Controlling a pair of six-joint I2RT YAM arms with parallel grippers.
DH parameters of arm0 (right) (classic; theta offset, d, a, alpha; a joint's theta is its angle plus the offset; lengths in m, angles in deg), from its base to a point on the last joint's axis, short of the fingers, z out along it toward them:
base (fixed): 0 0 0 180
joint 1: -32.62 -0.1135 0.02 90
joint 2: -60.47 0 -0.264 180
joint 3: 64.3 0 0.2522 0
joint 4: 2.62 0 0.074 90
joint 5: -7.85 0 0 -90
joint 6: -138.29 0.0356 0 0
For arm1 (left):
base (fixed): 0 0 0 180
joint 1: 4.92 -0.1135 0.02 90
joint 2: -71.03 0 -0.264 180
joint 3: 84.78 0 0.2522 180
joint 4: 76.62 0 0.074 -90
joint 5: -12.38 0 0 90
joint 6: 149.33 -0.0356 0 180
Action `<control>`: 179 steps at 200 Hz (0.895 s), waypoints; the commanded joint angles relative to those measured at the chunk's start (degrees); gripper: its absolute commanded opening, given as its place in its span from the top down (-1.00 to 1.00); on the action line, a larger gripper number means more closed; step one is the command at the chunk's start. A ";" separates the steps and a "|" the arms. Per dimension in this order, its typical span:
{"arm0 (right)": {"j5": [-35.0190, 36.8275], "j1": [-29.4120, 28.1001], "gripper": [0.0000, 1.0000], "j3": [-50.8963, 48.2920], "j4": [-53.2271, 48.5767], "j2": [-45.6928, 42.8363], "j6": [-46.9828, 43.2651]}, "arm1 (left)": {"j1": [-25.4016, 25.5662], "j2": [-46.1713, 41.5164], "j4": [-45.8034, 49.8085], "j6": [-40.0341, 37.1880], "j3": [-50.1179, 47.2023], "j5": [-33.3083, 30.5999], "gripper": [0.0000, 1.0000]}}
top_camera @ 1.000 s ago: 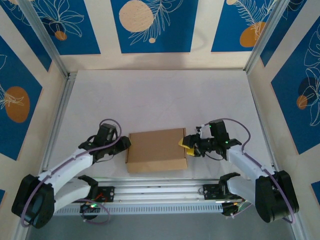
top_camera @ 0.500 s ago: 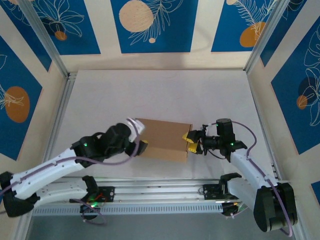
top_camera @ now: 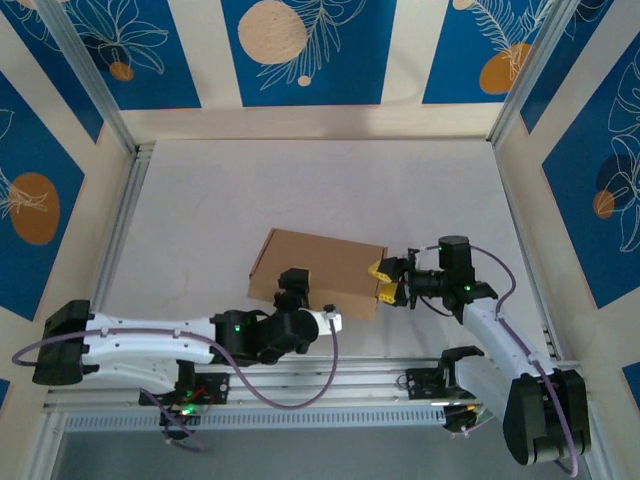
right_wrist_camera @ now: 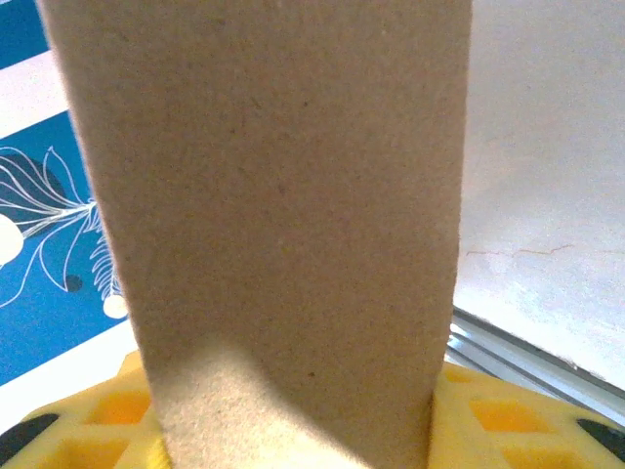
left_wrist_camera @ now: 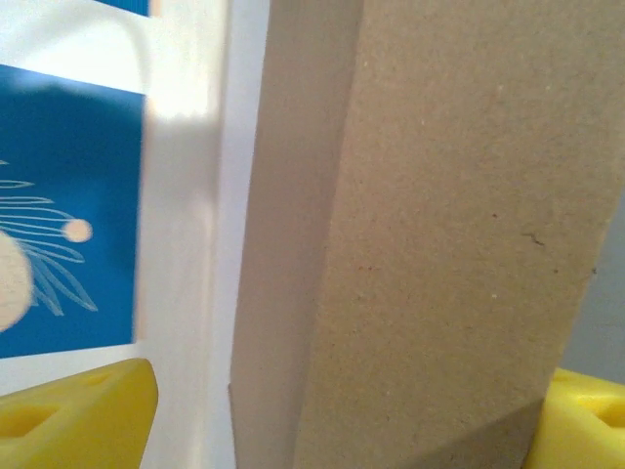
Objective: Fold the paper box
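The paper box (top_camera: 318,268) is a flat brown cardboard carton, closed up and turned slightly askew near the table's front. My right gripper (top_camera: 386,283) is shut on its right edge; in the right wrist view the paper box (right_wrist_camera: 273,195) sits tight between both yellow fingers (right_wrist_camera: 508,415) of the right gripper (right_wrist_camera: 293,415). My left arm reaches across the front, and its left gripper (top_camera: 294,293) is at the box's near edge. In the left wrist view the left gripper (left_wrist_camera: 332,415) is open around the paper box (left_wrist_camera: 449,215), with a gap beside the left finger (left_wrist_camera: 78,410).
A white tabletop (top_camera: 320,185) stretches behind the box. Aluminium rails (top_camera: 320,383) run along the near edge by the arm bases. Blue-and-cream patterned walls (top_camera: 310,50) with metal posts (top_camera: 85,70) close in the back and both sides.
The left arm has swung from the box's left side to its near edge and opened its jaws. The box has shifted back and turned, with the right gripper still clamped on it.
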 commanded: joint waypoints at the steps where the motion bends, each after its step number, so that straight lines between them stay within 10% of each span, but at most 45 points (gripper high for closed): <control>1: -4.39 0.08 0.28 1.39 1.05 -1.41 1.81 | 0.26 2.16 -20.50 -13.56 -3.68 -7.93 -0.59; 91: -6.41 0.18 0.29 0.43 5.79 -4.27 8.93 | 0.93 21.95 -90.33 -56.48 -12.33 -12.93 -0.33; 179: -7.24 0.24 0.29 -1.16 6.78 -6.34 11.14 | -0.10 25.61 -91.05 -57.30 -9.65 -13.45 -0.14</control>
